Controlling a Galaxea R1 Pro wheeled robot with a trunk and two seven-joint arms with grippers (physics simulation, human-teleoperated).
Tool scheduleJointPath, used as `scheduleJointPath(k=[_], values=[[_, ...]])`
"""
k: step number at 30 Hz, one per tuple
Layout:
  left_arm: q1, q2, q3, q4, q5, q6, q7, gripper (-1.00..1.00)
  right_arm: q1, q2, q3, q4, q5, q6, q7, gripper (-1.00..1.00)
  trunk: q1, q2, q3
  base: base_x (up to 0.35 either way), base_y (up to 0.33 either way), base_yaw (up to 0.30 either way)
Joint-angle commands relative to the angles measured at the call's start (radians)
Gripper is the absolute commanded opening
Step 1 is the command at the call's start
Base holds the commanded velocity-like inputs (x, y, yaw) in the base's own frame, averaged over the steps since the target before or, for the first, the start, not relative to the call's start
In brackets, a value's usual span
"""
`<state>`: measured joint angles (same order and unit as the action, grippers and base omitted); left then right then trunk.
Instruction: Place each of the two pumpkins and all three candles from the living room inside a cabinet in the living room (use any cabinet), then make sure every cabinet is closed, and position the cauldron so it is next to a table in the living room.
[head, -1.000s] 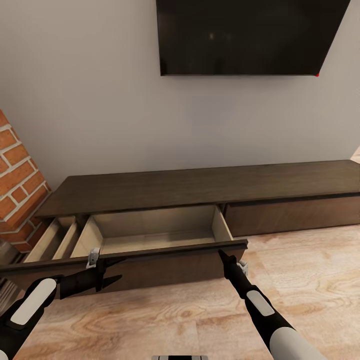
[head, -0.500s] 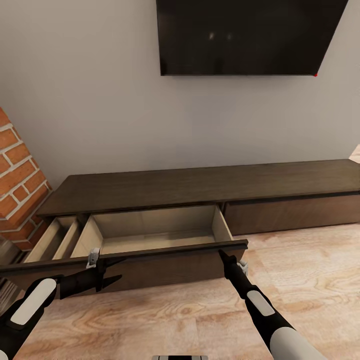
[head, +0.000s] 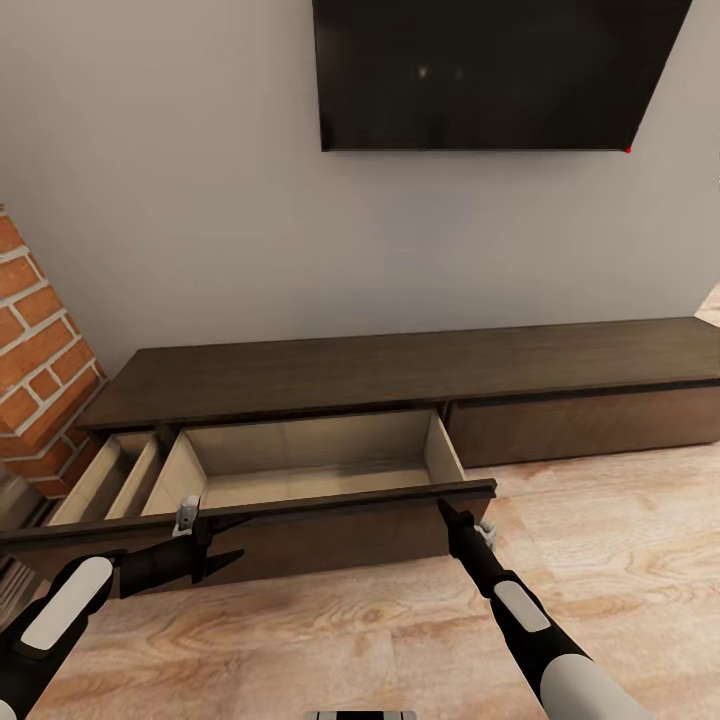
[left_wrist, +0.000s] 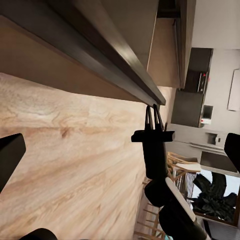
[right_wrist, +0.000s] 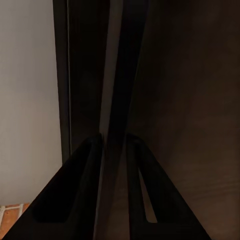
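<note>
Cabinet (head: 400, 375) drawer front (head: 330, 525), pulled out with its pale inside bare, has its top edge clenched near the right corner by the right gripper (head: 443, 507), while the left gripper (head: 232, 538), fingers parted, hovers just before its left half.
</note>
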<state>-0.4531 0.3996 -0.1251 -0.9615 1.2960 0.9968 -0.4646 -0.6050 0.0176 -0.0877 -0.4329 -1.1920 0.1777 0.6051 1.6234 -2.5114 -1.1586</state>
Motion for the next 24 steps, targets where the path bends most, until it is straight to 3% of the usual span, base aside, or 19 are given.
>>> scheduleJointPath(k=[1, 19, 24], values=[[-0.001, 0.001, -0.002, 0.001, -0.004, 0.0, -0.008, 1.0, -0.001, 0.022, 0.008, -0.001, -0.005, 0.016, 0.017, -1.0, 0.0, 0.0, -0.001, -0.006, 0.0, 0.0], [-0.001, 0.0, -0.002, 0.001, -0.004, 0.0, -0.008, 1.0, -0.001, 0.022, 0.008, -0.001, -0.005, 0.016, 0.016, -1.0, 0.0, 0.0, -0.001, -0.013, 0.0, 0.0], [-0.001, 0.001, -0.002, 0.001, -0.004, 0.0, -0.008, 1.0, -0.001, 0.022, 0.008, -0.001, -0.005, 0.016, 0.016, -1.0, 0.0, 0.0, -0.001, -0.149, 0.0, 0.0]])
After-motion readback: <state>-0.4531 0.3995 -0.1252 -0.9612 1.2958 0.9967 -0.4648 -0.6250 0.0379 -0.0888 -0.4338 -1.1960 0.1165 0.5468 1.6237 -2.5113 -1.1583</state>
